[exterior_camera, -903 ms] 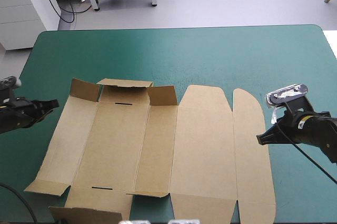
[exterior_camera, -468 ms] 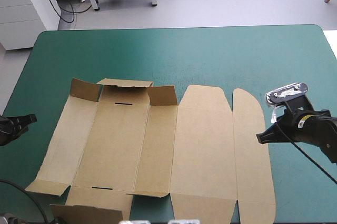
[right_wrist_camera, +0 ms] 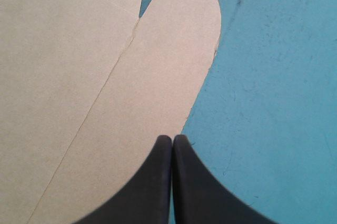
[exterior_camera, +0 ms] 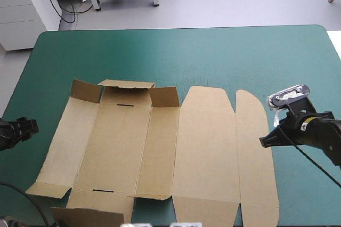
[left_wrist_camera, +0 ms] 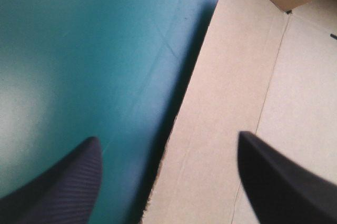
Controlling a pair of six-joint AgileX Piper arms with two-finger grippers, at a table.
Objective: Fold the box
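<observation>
High view: the box (exterior_camera: 160,147) lies opened out as a cut sheet of brown board on the worktop (exterior_camera: 176,51), across the middle and reaching to the near edge. Almost all of the folding is left to do. Only the small end flaps (exterior_camera: 126,92) at the far side of the left portion stand partly raised, and those at its near corners lift a little; no wall is up or tucked. The wide lid panel and the rounded flap (exterior_camera: 256,152) on the right lie flat. The left hand (exterior_camera: 29,127) sits at the worktop's left edge, near the board's left side but apart from it. The right hand (exterior_camera: 265,142) points at the rounded flap's outer edge, just beside it. Two short dark slots (exterior_camera: 125,105) are cut in the base panel. No brand, label or writing shows on the box.

Left wrist view: the left hand (left_wrist_camera: 168,137) has its fingers spread wide, holding nothing. One finger is over the teal-green cover (left_wrist_camera: 79,50), the other over the box (left_wrist_camera: 226,103), so they straddle its left edge. I cannot tell whether either touches.

Right wrist view: the right hand (right_wrist_camera: 171,137) has its fingers pressed together into one pointed arch, holding nothing. Its tip is at the rounded flap's (right_wrist_camera: 168,56) edge, where board meets cover (right_wrist_camera: 274,103).
</observation>
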